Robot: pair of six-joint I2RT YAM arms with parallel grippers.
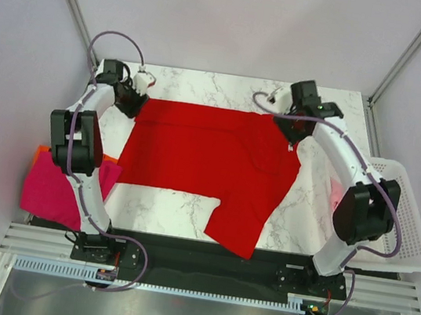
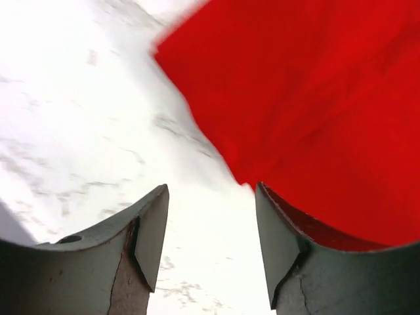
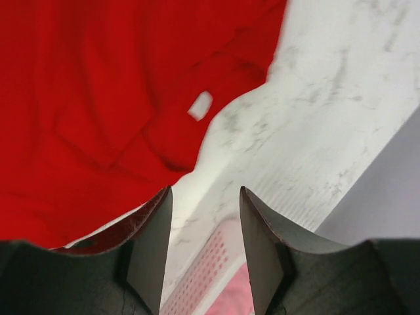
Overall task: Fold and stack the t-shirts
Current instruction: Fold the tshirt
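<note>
Left gripper [image 2: 210, 190]: fingers wide apart with only bare marble between them; nothing is held. Red cloth lies just beside its one finger.
Right gripper [image 3: 205, 191]: fingers apart and empty; between them show the marble and the basket's edge below.
Red t-shirt [image 1: 211, 154]: spread mostly flat across the middle of the table [image 1: 171, 211], lying sideways. Its white neck label [image 3: 200, 105] is at the end near the right gripper, where the cloth is rumpled. One flap runs down to the near edge of the table.
Arms: both reach to the far side, one at each far corner of the red shirt.
Other shirts: a magenta shirt [image 1: 47, 189] and a sliver of orange shirt [image 1: 41, 150] lie folded at the table's near left corner. Pale pink cloth [image 1: 337, 196] shows in the white basket [image 1: 413, 235] on the right.
Step in hand: by my reading, laying out the red shirt, with the fingers free of its far corners. It is not yet a compact fold, and a stack of the other two is visible at the left.
Next move calls for: probably a fresh pinch on the edges, fingers brought low to the marble to catch thin flat cloth. The near flap then needs bringing in over the body.
Watch for: taking two layers at the rumpled collar end.
</note>
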